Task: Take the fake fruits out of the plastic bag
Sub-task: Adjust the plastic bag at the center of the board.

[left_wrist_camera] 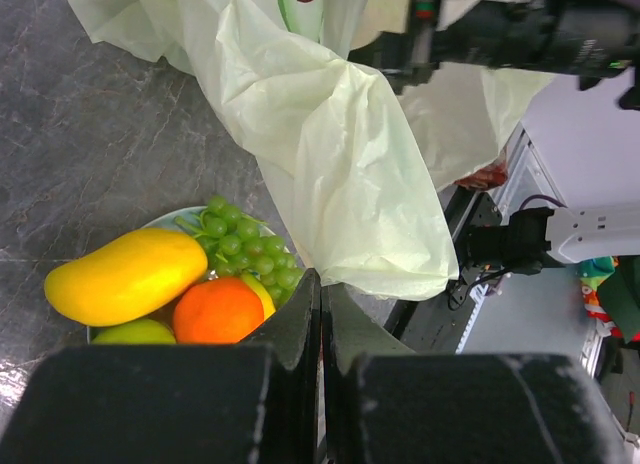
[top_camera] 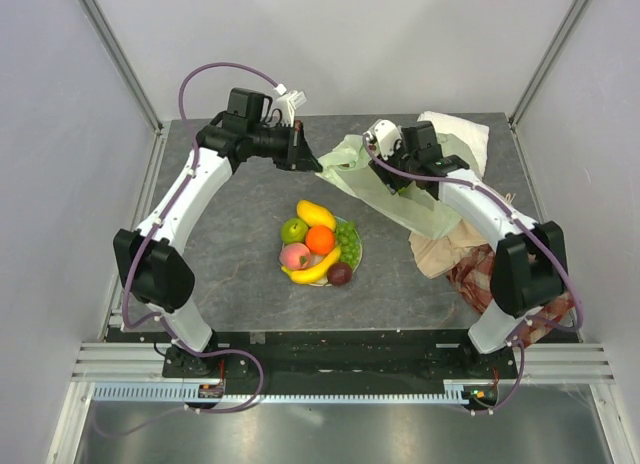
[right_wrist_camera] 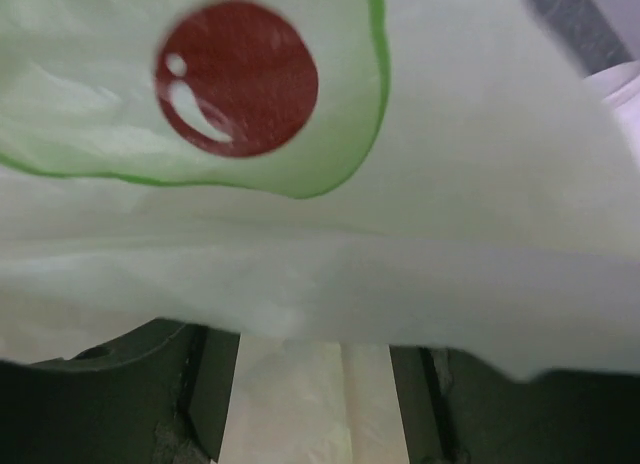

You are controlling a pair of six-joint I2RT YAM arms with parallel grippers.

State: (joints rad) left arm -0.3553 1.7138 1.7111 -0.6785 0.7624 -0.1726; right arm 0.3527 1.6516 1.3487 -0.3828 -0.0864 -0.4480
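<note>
Pale-green plastic bag is held stretched (fake fruits already out, at the table centre), clamped by left gripper; right gripper jaws apart.

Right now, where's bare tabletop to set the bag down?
Bare slate lies between the left arm and the plate of fake fruits, and along the near strip from that plate to the arm bases. The right is crowded: plastic bag, white cloth, beige cloth and plaid cloth by the right arm.
</note>
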